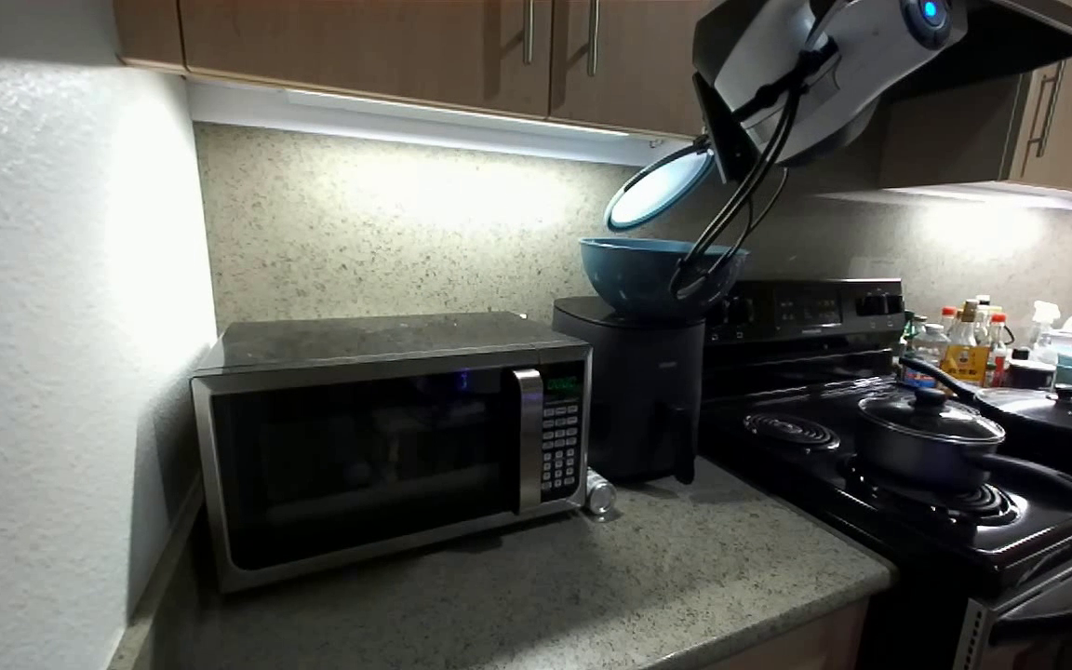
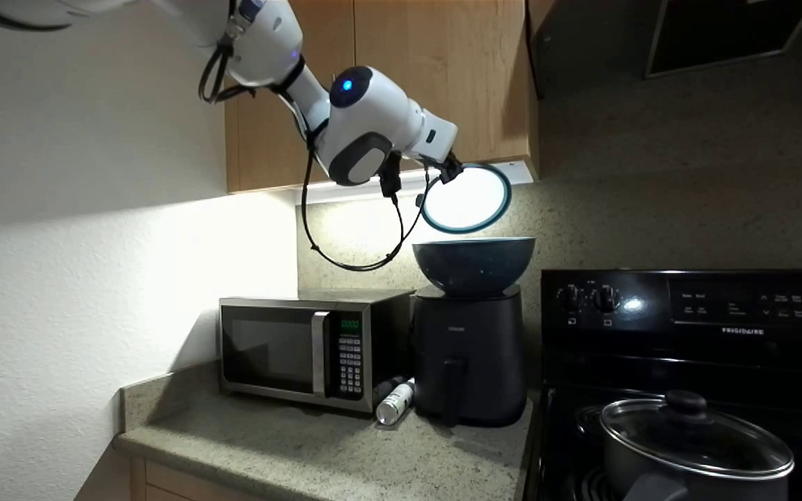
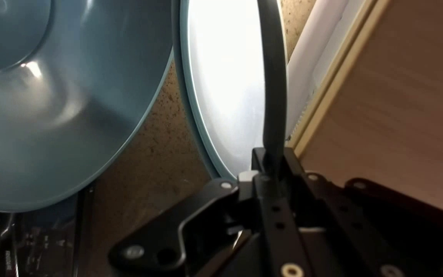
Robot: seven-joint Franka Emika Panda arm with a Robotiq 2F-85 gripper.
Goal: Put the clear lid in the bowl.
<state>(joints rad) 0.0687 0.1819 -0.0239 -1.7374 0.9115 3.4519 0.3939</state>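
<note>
The clear lid (image 1: 662,189) is a pale round disc with a teal rim, tilted in the air above the bowl. It also shows in an exterior view (image 2: 465,200) and in the wrist view (image 3: 225,88). My gripper (image 3: 271,161) is shut on the lid's edge; in an exterior view the gripper (image 2: 451,169) is at the lid's upper left. A dark strip runs up from between the fingers across the lid. The teal-blue bowl (image 1: 638,274) stands upright just below, also in an exterior view (image 2: 474,268). In the wrist view the bowl (image 3: 90,142) looks empty where visible.
The bowl stands on a black air fryer (image 2: 470,355) beside the microwave (image 2: 296,348). The wooden cabinet (image 2: 436,83) is close to the gripper. A stove (image 1: 806,372) with a lidded pot (image 1: 927,442) stands alongside. A can (image 2: 395,403) lies on the counter.
</note>
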